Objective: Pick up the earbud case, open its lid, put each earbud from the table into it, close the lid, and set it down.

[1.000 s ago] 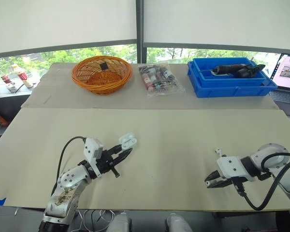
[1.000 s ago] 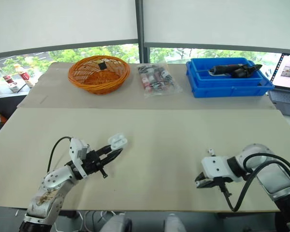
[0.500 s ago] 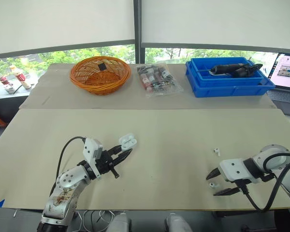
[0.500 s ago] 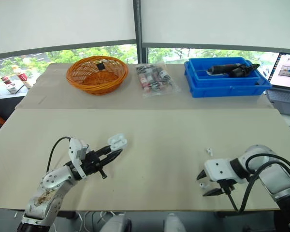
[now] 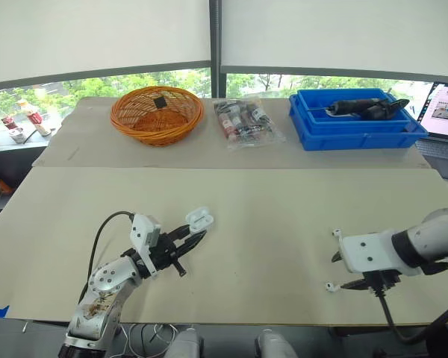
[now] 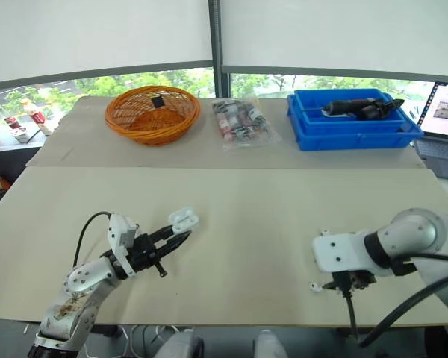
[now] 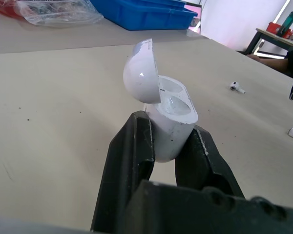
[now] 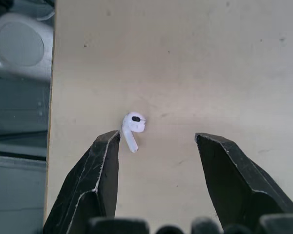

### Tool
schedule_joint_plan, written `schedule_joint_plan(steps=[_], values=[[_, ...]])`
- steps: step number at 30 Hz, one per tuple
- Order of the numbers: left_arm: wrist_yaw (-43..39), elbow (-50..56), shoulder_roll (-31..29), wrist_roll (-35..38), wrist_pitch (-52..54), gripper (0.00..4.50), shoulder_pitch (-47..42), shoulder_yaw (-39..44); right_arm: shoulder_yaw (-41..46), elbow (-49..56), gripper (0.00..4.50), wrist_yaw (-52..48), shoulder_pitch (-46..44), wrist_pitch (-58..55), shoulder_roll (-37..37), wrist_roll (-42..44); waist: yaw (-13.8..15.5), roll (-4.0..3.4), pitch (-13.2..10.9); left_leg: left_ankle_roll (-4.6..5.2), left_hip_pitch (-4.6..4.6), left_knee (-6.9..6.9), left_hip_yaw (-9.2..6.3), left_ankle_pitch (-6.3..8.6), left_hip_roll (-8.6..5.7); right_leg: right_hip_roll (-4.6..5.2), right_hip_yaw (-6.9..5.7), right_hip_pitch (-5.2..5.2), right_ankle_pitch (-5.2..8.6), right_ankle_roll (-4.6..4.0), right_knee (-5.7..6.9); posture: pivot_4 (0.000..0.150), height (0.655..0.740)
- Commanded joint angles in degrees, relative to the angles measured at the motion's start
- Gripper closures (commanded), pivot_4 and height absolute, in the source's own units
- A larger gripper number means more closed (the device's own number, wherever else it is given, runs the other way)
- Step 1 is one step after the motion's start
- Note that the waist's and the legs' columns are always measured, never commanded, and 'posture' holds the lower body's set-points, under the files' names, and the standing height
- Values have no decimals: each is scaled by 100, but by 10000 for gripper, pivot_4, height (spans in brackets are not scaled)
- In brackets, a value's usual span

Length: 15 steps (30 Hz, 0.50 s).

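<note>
Over on the left, the left gripper (image 5: pixel 190 239) is clamping the earbud case (image 5: pixel 198 218) by its lower body. It's holding it what looks like a bit off the surface (image 5: pixel 269 194), with the lid (image 7: pixel 141 73) flipped open, and both sockets are looking empty to me. So the case part is sorted and it's all about the buds now. Both of them are lying way over on the right half of the surface, well apart from the case, so the right arm is obviously the one that's going to be doing the picking. The right gripper (image 8: pixel 157 138) is hanging over the near edge with its fingers spread wide, pointing down at the nearer earbud (image 8: pixel 133 124). The thing that matters: the bud is sitting inside the gap, but not centred. It's hugging one finger (image 8: pixel 105 161), almost touching it, with lots of bare surface between it and the other finger. Its stem is running roughly along the fingers' direction, slightly slanted, with the bulb end pointing away from the wrist. I'm guessing the gripper is needing a small sideways nudge before closing, or the bud is just getting pushed along. The other earbud (image 5: pixel 335 233) is waiting just a little farther back on the surface, near the same arm.
</note>
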State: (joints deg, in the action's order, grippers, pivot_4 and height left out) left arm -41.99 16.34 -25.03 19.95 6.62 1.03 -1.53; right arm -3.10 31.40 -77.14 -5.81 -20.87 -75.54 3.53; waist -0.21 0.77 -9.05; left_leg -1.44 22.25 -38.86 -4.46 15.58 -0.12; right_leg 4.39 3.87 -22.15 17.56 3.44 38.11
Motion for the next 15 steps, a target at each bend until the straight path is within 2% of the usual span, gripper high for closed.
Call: schedule_joint_plan(steps=[1, 7, 15], values=[[32, 155, 34, -22, -9, 39205, -15, -66, -379, 226, 17557, 199, -48, -157, -31, -522, -1, 0, 0, 0, 0, 0, 3, 0, 0, 0, 0, 0, 0, 0, 0, 1500, 7400], [71, 125, 82, -55, -13, 39205, -44, -112, -1000, 92, 17557, 337, -338, -148, 287, -1062, -30, 0, 0, 0, -1, 1, 12, 0, 1, -2, 0, -1, 0, 0, -1, 1500, 7400], [126, 140, 123, -67, -9, 39206, -20, -147, -1165, -41, 17557, 335, -372, -180, 490, -1233, -40, 1, 0, 0, -2, 0, 9, 0, 1, -2, -1, 2, 0, 0, -1, 1500, 7400]])
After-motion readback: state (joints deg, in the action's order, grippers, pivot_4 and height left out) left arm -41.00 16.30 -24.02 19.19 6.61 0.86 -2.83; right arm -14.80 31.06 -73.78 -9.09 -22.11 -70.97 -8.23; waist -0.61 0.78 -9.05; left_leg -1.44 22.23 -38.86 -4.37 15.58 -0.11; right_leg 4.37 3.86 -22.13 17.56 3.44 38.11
